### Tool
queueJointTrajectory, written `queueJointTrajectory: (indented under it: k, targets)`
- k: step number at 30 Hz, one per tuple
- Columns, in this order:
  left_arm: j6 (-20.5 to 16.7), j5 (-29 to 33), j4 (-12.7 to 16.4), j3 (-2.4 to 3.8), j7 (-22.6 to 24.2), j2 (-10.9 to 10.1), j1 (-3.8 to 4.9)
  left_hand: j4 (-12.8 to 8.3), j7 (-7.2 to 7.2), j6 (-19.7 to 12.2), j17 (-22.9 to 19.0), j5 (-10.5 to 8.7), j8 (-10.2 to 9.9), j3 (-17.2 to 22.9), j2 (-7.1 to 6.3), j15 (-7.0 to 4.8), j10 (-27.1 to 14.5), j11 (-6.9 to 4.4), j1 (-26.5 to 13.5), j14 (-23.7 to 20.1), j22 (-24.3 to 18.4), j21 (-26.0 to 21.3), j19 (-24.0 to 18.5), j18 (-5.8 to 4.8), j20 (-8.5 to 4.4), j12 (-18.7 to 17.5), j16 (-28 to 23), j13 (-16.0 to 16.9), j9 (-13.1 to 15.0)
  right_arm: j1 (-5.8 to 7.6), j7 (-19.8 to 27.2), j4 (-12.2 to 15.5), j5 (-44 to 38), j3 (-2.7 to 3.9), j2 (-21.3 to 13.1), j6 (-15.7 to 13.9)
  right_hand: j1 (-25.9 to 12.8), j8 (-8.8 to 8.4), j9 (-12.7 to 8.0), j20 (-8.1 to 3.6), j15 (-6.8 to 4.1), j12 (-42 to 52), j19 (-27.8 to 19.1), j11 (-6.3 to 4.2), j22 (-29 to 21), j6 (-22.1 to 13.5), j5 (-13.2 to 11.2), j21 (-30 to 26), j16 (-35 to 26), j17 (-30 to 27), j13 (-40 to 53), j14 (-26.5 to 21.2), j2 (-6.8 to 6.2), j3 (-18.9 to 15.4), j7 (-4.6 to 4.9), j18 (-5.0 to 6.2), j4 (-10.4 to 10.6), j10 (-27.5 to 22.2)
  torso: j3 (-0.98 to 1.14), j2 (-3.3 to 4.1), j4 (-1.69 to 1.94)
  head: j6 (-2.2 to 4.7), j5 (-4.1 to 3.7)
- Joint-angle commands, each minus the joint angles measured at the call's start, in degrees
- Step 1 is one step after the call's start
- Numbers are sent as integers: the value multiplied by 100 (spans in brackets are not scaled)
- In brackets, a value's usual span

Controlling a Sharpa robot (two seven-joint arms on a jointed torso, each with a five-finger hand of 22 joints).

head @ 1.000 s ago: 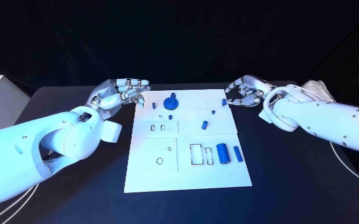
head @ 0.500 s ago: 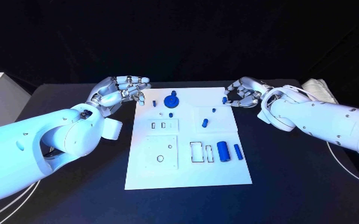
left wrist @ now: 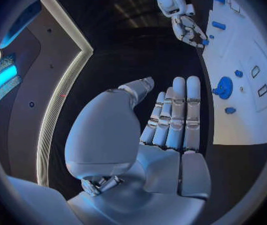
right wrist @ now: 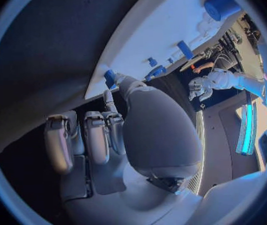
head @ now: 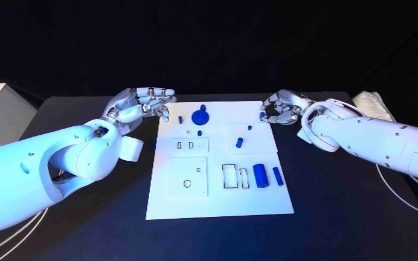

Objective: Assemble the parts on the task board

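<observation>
Our right hand (head: 280, 108) closes in on a small blue part (head: 261, 116) at the task board's (head: 218, 200) far right corner; our left hand (head: 139, 105) hovers empty, fingers apart, beside its far left corner.

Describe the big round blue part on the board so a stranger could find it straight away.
Start at the white task board in the middle of the black table and go to its far edge. Near the middle of that edge stands the round blue part, closer to the left hand. It is disc-shaped and wide, unlike the small pegs and cylinders around it.
</observation>
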Motion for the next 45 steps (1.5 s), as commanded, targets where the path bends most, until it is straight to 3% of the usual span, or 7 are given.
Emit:
queueJointTrajectory:
  k: [1, 22, 30, 34, 37, 45]
  targets:
    - [99, -23, 5, 3, 37, 7, 4, -14, 76, -52, 2, -22, -21, 35, 31, -6, -27, 0, -37, -53, 10, 27, -56, 42, -1, 21, 17, 8, 5, -15, -76, -21, -84, 0, 20, 116, 22, 21, 6, -16, -9, 22, 600, -28, 1509, 53, -47, 25, 28, 1380, 1509, 568, 31, 61, -12, -38, -22, 602, 3, 0, 4, -4, -7]
    - [96, -26, 1, 3, 29, 2, 4, -14, 76, -52, 2, -22, -21, 35, 31, -6, -27, 0, -37, -53, 10, 27, -56, 42, -1, 21, 17, 8, 5, -44, -149, -91, -116, -1, 94, 186, 14, 55, 13, -44, -40, 22, 600, -52, 1509, 135, -107, 25, 30, 1388, 1509, 569, 34, 141, -41, -38, -42, 602, 6, 1, -3, -15, -8]
    - [95, -26, 0, 3, 28, 0, 4, -14, 76, -52, 2, -22, -21, 35, 31, -6, -27, 0, -37, -53, 10, 27, -56, 42, -1, 21, 17, 8, 5, -46, -101, -95, -107, -1, 99, 44, -41, 301, 107, -160, -176, 22, 600, -187, 1509, 500, -132, 25, 32, 1395, 1509, 572, 156, 333, -202, -38, -76, 602, 9, -1, 0, -20, -10]
    - [95, -26, 0, 3, 27, -2, 4, -14, 76, -52, 2, -22, -21, 35, 31, -6, -27, 0, -37, -53, 10, 27, -56, 42, -1, 21, 17, 8, 5, -46, -38, -88, -26, -1, 101, -129, -135, 533, 221, -277, -301, 22, 600, -321, 1509, 677, -219, 25, 35, 1409, 1509, 575, 251, 407, -354, -38, -102, 602, 8, -2, -4, -24, -11]
    - [96, -28, -1, 3, 27, -2, 4, -14, 76, -52, 2, -22, -21, 35, 31, -6, -27, 0, -37, -53, 10, 27, -56, 42, -1, 21, 17, 8, 5, -47, -24, -77, 44, -1, 102, -291, -207, 633, 276, -324, -347, 22, 600, -368, 1509, 698, -308, 25, 36, 1414, 1509, 576, 289, 421, -407, -38, -93, 602, 6, -1, -2, -24, -16]
    - [98, -34, -13, 3, 24, -1, 4, -18, 78, -56, -8, -23, -18, 60, 29, -5, -28, 1, -34, -72, 17, 54, -77, 43, 0, 25, 43, 8, 13, -46, -228, -10, 101, 1, 92, -758, -279, 701, 313, -353, -374, 22, 600, -397, 1509, 698, -347, 25, 34, 1407, 1509, 575, 275, 408, -436, -38, -75, 602, 4, -4, -3, -26, -12]
